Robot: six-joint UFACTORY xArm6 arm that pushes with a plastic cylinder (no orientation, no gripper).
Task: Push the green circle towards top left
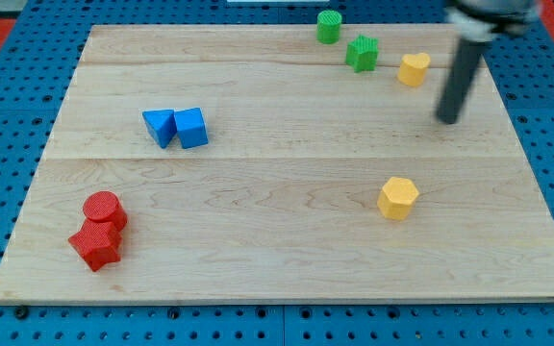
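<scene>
My tip (447,120) hovers right of the yellow heart block (413,69), approaching (no jaws here); the green circle block (328,26) waits at the wooden board's (277,259) top edge, needing a leftward push.

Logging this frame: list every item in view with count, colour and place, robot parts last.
green circle: 1, green, top edge, right of centre
green star: 1, green, just lower right of the circle
yellow heart: 1, yellow, upper right
yellow hexagon: 1, yellow, lower right of centre
blue blocks: 2, blue, touching, left of centre
red circle: 1, red, lower left
red star: 1, red, against the red circle, below it
board: 1, pale wood
my tip: 1, dark rod, right of the yellow heart, touching no block
</scene>
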